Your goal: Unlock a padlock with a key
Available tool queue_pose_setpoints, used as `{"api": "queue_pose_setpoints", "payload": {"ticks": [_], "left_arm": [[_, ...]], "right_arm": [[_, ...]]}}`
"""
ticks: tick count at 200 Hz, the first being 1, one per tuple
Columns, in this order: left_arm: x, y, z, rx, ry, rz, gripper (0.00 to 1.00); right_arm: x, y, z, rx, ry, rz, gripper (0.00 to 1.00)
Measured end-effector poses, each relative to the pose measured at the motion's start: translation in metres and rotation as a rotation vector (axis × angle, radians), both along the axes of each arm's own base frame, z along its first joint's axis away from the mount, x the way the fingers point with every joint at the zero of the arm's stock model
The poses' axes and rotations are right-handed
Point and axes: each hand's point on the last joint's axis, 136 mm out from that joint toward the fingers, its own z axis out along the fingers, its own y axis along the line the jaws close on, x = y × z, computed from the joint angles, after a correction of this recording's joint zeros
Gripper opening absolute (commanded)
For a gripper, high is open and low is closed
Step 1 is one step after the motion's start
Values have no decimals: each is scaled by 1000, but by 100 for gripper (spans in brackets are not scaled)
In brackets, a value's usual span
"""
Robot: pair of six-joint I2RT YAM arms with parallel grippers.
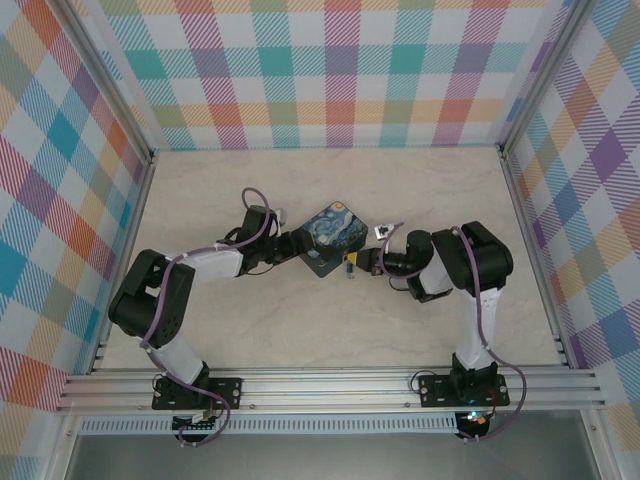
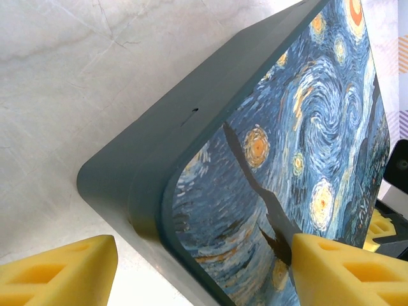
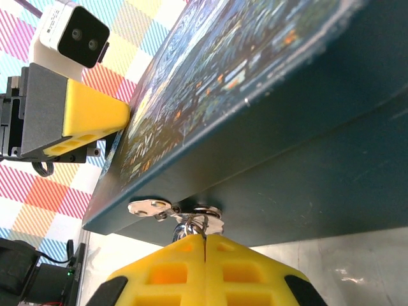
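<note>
Right gripper [image 3: 204, 255] is squeezed shut on a tiny silver bit, which looks like the key [image 3: 203, 220], right under the bottom edge of the tin [image 3: 319, 159]. Left gripper [image 2: 204, 271] hugs the tin's corner, one finger [image 2: 344, 268] on the painted top, holding it steady. To do this well, squeeze tight, hold the tin firm, and move slow so the key does not slip or bend.

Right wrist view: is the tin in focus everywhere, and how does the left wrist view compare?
Right wrist view: the tin has a sharp near edge, but its painted lid blurs toward the top; left wrist view: the lid's brushstrokes are crisp.
</note>
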Motion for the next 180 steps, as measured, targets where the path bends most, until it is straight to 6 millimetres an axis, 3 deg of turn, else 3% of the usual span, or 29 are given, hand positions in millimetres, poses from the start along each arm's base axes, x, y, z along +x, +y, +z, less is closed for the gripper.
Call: {"api": "queue_pose_setpoints", "payload": {"ticks": [180], "left_arm": [[-37,-9,-1,6,46,45,77]], "right_arm": [[16,-19,-2,50,164,-229,0]]}}
